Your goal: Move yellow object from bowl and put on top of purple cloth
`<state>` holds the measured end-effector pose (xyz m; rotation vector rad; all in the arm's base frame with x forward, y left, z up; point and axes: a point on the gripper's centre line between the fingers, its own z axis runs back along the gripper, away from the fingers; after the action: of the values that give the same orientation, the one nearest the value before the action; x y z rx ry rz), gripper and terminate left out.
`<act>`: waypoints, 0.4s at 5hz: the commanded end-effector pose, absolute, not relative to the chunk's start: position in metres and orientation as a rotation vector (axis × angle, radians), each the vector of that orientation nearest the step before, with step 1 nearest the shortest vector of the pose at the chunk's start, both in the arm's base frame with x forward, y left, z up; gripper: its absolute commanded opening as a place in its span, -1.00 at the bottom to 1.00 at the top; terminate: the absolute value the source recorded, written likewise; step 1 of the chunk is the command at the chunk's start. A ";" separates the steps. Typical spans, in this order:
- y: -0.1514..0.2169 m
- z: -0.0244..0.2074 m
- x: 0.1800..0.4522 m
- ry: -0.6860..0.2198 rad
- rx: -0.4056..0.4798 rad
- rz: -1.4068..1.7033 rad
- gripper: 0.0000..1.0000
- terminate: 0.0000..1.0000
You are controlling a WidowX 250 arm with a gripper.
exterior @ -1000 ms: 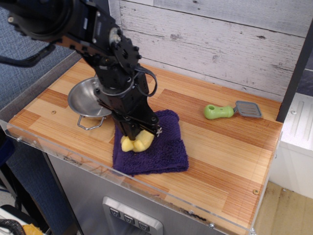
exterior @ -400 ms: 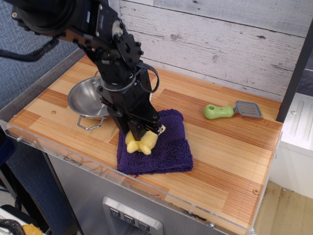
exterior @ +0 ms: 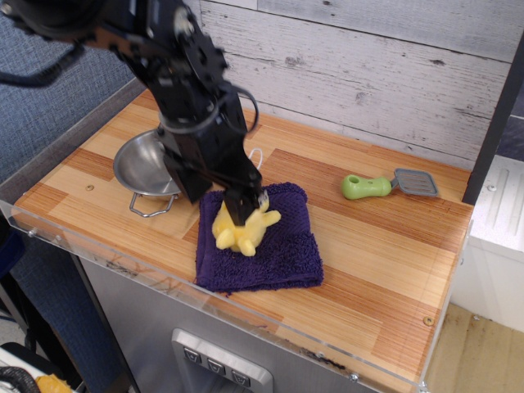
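The yellow object, a pale-yellow plush duck (exterior: 244, 231), lies on the purple cloth (exterior: 278, 250) toward its left half. My gripper (exterior: 248, 202) hangs just above the duck's top, its black fingers (exterior: 237, 205) parted and lifted off the plush. The steel bowl (exterior: 141, 166) stands to the left of the cloth with nothing visible in it, its wire handle pointing toward the front edge. A thin white string (exterior: 257, 155) shows behind my arm.
A green-handled spatula (exterior: 367, 187) with a grey head lies at the back right of the wooden tabletop (exterior: 368, 270). A whitewashed plank wall runs behind. A clear plastic lip edges the table's front and sides.
The duck was carried a little right and set down on the cloth. My gripper has since opened and risen a little, leaving the duck lying free.
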<state>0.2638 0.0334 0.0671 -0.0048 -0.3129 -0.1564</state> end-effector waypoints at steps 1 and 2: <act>0.048 0.117 0.257 -0.460 0.037 -0.141 1.00 -1.00; 0.055 0.139 0.255 -0.500 0.048 -0.121 1.00 -1.00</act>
<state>0.2651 0.0551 0.1336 0.0249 -0.4592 -0.1177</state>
